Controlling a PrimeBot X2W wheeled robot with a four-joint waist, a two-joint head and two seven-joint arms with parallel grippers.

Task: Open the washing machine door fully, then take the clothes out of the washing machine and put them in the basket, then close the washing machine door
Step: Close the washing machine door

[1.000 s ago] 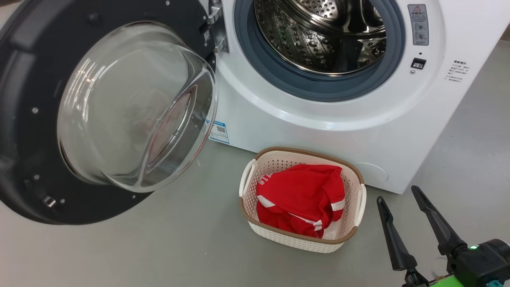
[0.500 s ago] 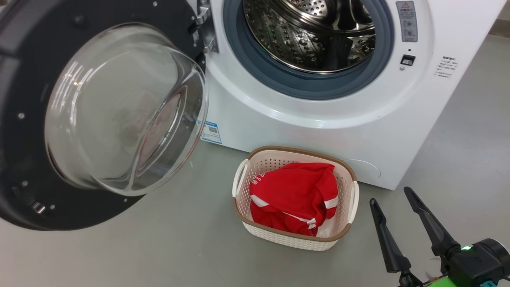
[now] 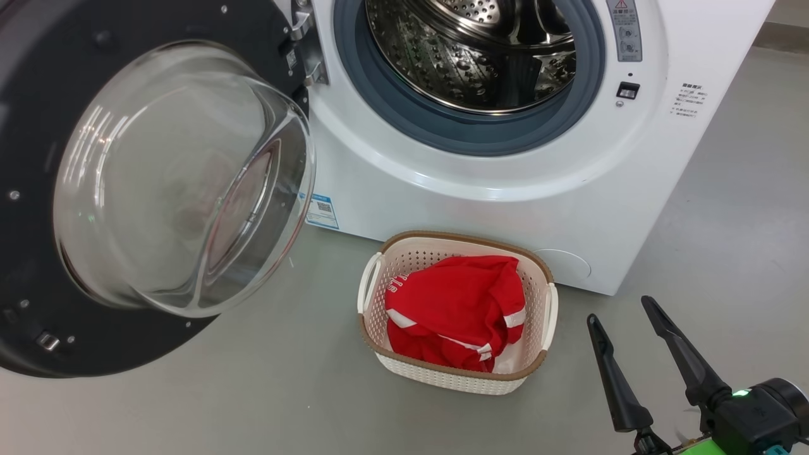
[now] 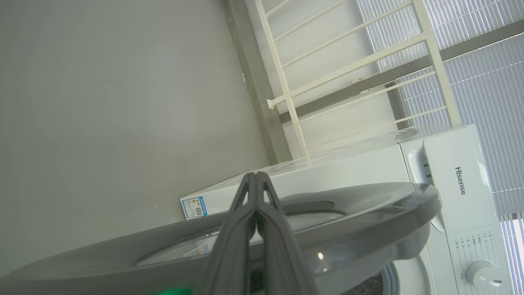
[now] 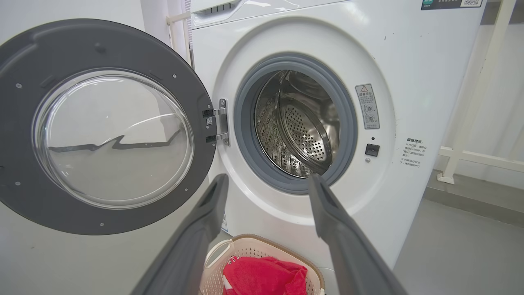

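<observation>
Quick one from us: the washing machine door [image 3: 158, 183] is swung wide to the left, the drum [image 3: 468, 50] looks bare as far as we can see, and the red clothes [image 3: 455, 303] sit bunched in the basket [image 3: 442, 379] on the floor just in front of the washing machine [image 3: 480, 208]. We reckon that leaves just the closing. That'd explain the left tool [image 4: 256, 176], fingers pressed together on nothing, parked by the door's outer face, likely to push it. We can't tell if it's touching. The right tool [image 3: 620, 309] hangs spread apart and empty beside the basket, out of the door's path. The right wrist view gives us the drum head-on, while the left wrist one adds the control knob [image 4: 479, 274] and the door edge-on.
</observation>
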